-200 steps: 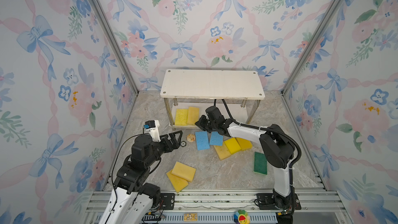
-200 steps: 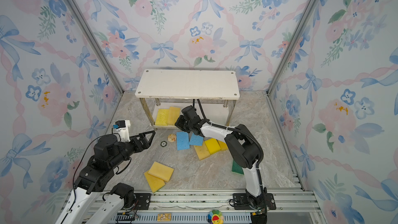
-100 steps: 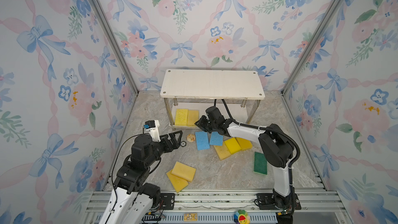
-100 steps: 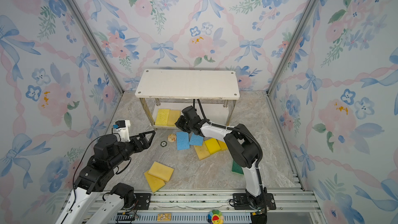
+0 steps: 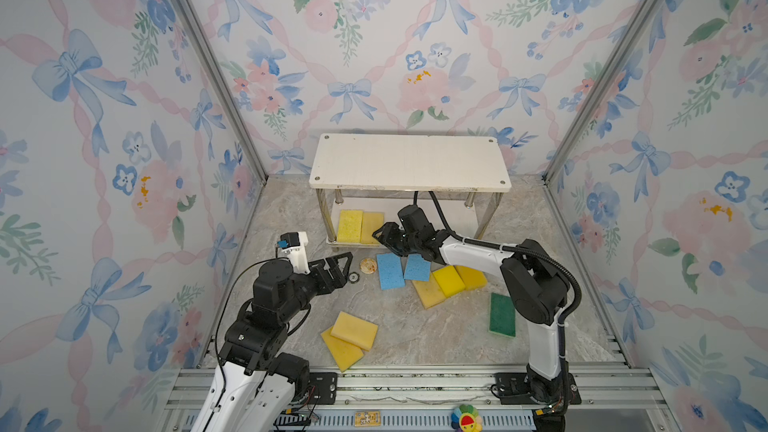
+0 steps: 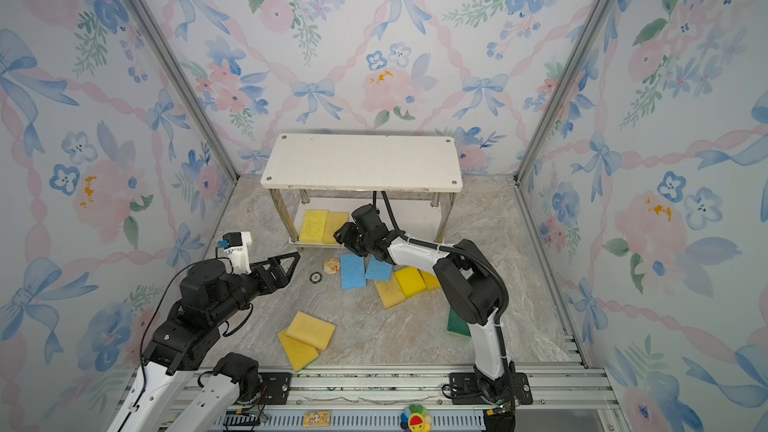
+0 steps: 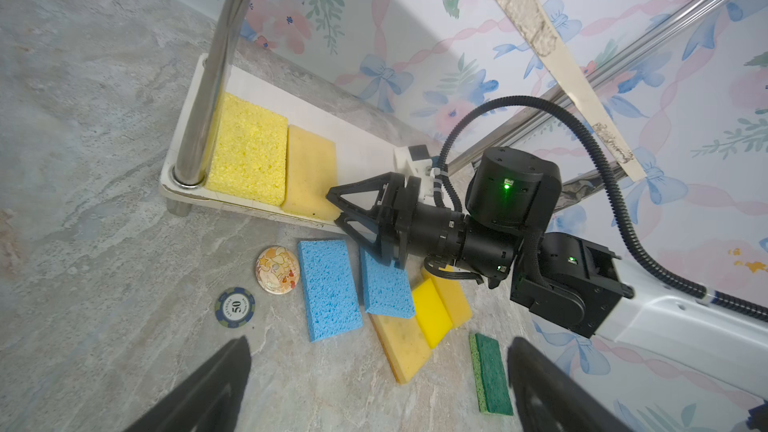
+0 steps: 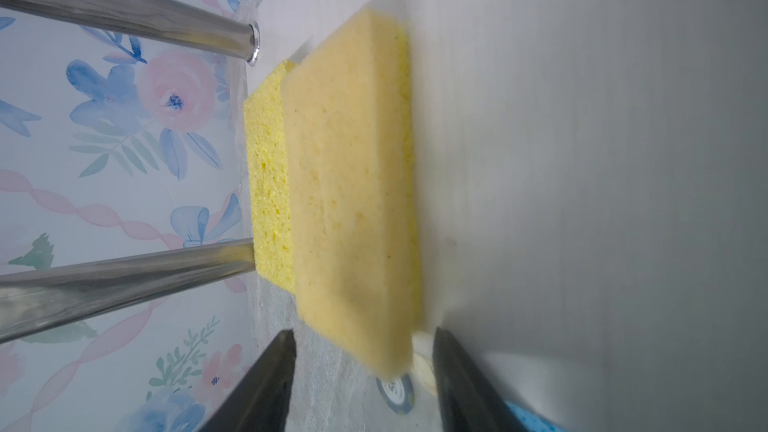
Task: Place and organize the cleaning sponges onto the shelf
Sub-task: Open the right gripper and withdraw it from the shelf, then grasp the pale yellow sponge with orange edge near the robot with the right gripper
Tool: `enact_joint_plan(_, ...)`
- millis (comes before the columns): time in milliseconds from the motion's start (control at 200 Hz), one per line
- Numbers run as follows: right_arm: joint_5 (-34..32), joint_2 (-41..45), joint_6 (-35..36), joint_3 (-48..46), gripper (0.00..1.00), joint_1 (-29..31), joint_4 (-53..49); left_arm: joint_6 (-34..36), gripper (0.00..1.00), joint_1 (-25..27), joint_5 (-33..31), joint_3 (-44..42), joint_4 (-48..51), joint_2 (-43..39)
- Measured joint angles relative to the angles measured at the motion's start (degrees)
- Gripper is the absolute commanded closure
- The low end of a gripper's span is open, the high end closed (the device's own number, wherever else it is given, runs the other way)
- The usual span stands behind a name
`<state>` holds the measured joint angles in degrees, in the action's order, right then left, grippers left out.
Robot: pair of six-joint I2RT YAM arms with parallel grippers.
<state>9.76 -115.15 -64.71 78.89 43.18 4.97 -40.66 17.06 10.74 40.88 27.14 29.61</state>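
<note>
On the marble worktop (image 5: 419, 338), the right gripper (image 5: 379, 236) shows fingers released around a pale sponge (image 5: 371, 224) set on the shelf (image 5: 409, 162), the left gripper (image 5: 343, 270) spread empty; next, I think, fetch a blue sponge (image 5: 390, 270).

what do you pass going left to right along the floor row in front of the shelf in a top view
poker chip → round badge → blue sponge → second blue sponge → pale yellow sponge → bright yellow sponge → orange-yellow sponge → dark green sponge
</note>
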Motion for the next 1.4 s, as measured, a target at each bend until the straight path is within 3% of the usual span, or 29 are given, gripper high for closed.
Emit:
enact_joint_plan(345, -3.0, 8.4, 4.3, -6.4, 0.37, 1.5, -4.2, -0.5, 0.02, -0.2, 2.3, -0.1, 0.0, 0.0)
enact_joint_plan(580, -5.7, 23.6, 11.3, -15.6, 0.36, 5.0, -11.8, -1.5, 0.02, -0.2, 7.6, -3.3, -0.4, 0.9)
enact_joint_plan(755, -6.9, 37.0, 17.6, -22.3, 0.34, 4.3, -21.2, -2.2, 0.02, 0.3, 9.6, -8.1, -0.1, 3.2)
enact_joint_plan(880, -6.2, 47.0, 20.8, -27.9, 0.32, 0.2, -28.7, -3.4, 0.02, 3.9, 8.5, -9.2, -0.1, 5.8)
enact_joint_plan(1010, -4.3, 54.3, 23.8, -31.6, 0.32, -5.3, -35.7, -5.1, 0.02, 11.0, 5.4, -9.7, -1.7, 10.9)
enact_joint_plan(1115, 0.1, 54.9, 27.3, -32.1, 0.31, -3.0, -37.1, -6.4, 0.02, 13.4, 3.0, -10.2, -1.9, 12.9)
enact_joint_plan(1215, 3.0, 52.4, 28.9, -32.2, 0.29, 5.2, -34.7, -7.6, 0.02, 13.3, 0.4, -10.3, -2.1, 13.0)
enact_joint_plan(1400, 6.2, 39.3, 22.4, -32.6, 0.3, 16.3, -23.3, -9.4, 0.02, 8.4, -1.6, -10.5, -2.4, 12.2)
